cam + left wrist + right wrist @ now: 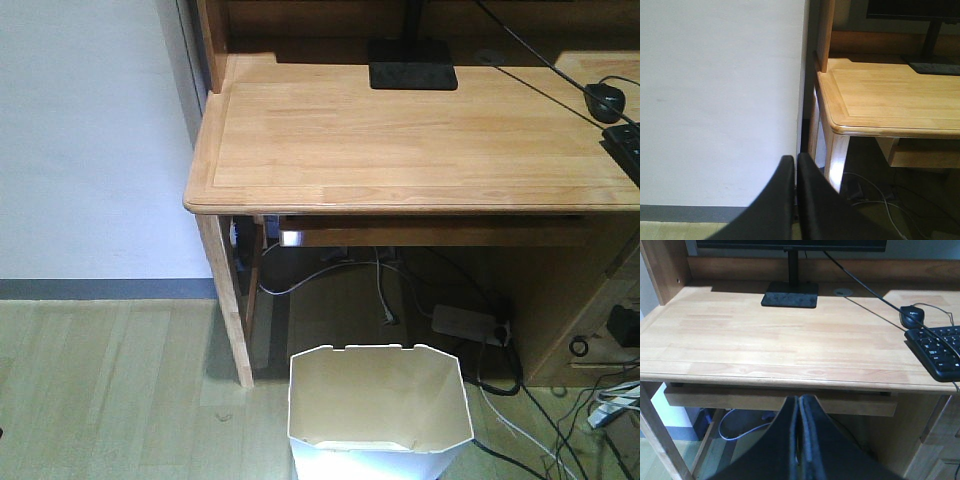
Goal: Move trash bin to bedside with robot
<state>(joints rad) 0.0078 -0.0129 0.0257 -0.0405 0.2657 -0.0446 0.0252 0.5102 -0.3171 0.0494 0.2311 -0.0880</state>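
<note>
**Bin not yet taken, approach step in hand**

The trash bin point(380, 400) stands on the wooden floor point(110, 380) at the bottom centre of the front view, just before the bench point(400, 140) and near its left leg. It is upright and looks empty. No tool touches it.

The left tool point(795, 161) has its two fingers pressed together with nothing between them. It looks toward the white wall point(715, 100) and the bench corner. The right tool point(799, 403) is closed in the same way and holds nothing. It points at the bench edge below the monitor stand point(789, 294), with the keyboard point(940, 352) at the right of the frame.

The bed is in no view. So the task seems to be at its beginning: reaching for the bin. The next move probably asks one tool to widen, come down to the rim and take the thin wall. The cables point(380, 290) behind the bin could catch.
</note>
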